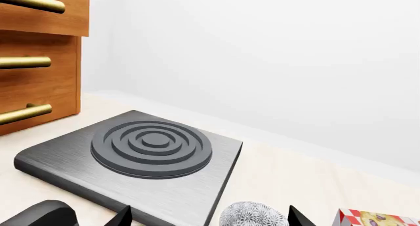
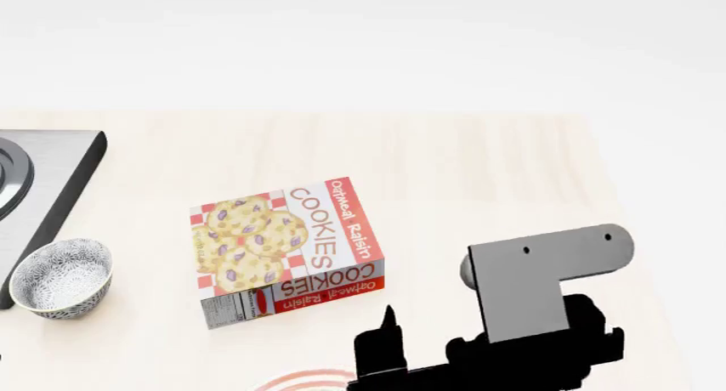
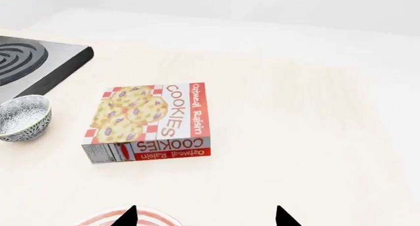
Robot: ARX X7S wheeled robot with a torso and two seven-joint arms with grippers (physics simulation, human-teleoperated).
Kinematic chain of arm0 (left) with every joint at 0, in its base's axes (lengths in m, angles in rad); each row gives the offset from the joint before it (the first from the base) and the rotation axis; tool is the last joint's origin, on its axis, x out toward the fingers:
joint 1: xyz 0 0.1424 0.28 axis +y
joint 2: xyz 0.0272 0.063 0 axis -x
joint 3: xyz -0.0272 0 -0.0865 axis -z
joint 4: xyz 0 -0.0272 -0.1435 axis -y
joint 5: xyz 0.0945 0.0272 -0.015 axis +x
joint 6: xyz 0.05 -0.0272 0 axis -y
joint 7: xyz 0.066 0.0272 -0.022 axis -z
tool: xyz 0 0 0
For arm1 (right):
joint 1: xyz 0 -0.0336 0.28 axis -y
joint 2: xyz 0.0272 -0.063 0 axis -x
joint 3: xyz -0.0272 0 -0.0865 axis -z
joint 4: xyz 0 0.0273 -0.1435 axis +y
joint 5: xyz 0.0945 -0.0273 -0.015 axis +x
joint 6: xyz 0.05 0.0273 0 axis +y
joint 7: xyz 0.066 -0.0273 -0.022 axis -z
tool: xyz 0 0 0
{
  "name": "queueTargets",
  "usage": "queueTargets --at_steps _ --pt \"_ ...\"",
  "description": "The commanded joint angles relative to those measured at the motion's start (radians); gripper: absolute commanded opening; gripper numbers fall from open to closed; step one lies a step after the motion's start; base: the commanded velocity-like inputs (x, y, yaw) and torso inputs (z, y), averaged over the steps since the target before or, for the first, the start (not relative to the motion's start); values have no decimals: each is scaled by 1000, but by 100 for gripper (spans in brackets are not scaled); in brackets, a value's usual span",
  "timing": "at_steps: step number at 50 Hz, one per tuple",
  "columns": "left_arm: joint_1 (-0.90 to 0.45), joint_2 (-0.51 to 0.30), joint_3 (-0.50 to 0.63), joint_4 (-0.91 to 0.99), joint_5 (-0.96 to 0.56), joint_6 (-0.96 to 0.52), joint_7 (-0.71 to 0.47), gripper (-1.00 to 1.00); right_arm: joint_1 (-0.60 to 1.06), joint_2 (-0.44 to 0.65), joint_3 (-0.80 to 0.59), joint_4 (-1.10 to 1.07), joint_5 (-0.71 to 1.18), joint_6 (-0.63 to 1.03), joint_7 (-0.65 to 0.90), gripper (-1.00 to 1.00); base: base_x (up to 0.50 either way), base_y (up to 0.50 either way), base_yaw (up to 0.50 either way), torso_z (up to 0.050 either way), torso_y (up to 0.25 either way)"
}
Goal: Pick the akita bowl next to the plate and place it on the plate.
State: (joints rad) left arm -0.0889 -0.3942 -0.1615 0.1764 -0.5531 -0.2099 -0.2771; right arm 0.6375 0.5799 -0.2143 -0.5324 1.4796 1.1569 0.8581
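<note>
Head view, right gripper (image 2: 392,344) over plate (image 2: 301,381), jaws seemingly parted

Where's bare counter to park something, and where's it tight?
Free: the wide strip from the cookie box to the table's right edge, and behind the box toward the wall. Tight: the gap between the bowl, beside the stove slab, and the box.

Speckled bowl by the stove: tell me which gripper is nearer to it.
Left. The left gripper has the speckled bowl ahead of its fingertips, beside the stove. The right gripper is well off, beyond the cookie box, over the plate.
</note>
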Motion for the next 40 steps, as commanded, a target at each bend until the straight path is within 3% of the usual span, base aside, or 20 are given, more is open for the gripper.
queueTargets --at_steps 1,3,8,19,40 --pt "1 0 2 -4 1 6 0 100 -166 45 61 -190 -268 -161 -11 100 0 0 0 0 0" --pt "2 -1 1 -1 -1 4 -1 100 -191 32 70 -175 -262 -168 16 100 0 0 0 0 0" --pt "1 -2 1 -1 -2 3 -3 100 -293 39 2 -201 -559 -328 -69 100 0 0 0 0 0" --pt "5 -4 2 3 -3 5 -4 100 -412 39 7 -189 -665 -430 -66 100 0 0 0 0 0" --pt "5 -8 7 4 -2 8 -6 100 -570 10 -18 -66 -1045 -794 -61 100 0 0 0 0 0"
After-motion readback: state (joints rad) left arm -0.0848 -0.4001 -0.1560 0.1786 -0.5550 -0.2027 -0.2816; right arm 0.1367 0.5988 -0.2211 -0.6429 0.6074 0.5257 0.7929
